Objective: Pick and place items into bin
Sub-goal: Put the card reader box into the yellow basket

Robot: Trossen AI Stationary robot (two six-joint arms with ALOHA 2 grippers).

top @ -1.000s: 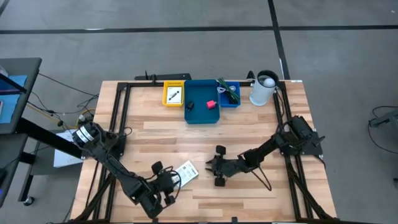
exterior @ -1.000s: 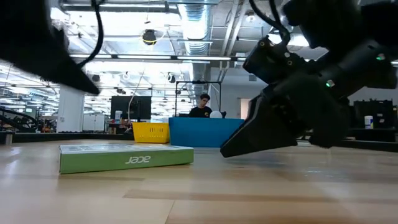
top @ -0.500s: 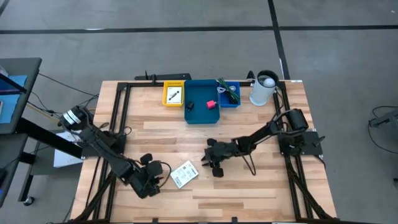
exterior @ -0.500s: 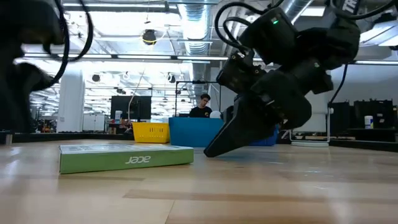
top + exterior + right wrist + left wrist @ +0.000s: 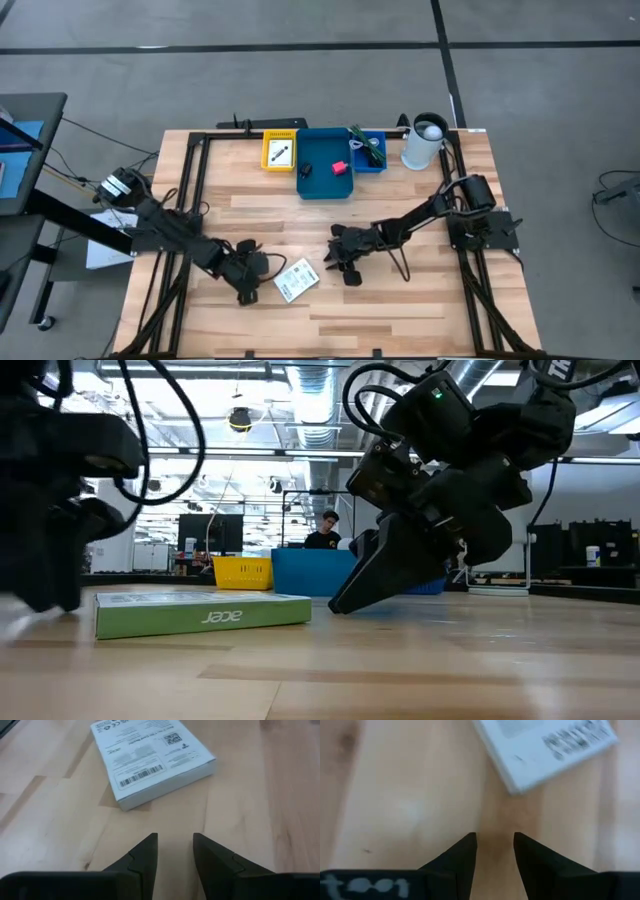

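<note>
A flat white box with a printed label and a green side lies on its broad face on the table. My left gripper is open just to the box's left, pointing at it. My right gripper is open just to its right, fingers slanting down toward the table. Neither touches the box. At the far edge, a blue bin holds a pink-red block and a small black piece.
A yellow bin with a printed card stands left of the blue bin, and a smaller blue tray with a green stringy piece right of it. A white cup stands in the far right corner. Bare wood lies between bins and grippers.
My left gripper has swung down toward the table and now stands level with the box on its left. My right gripper moved a little toward the far edge and the box, then kept still. The box has not moved.
</note>
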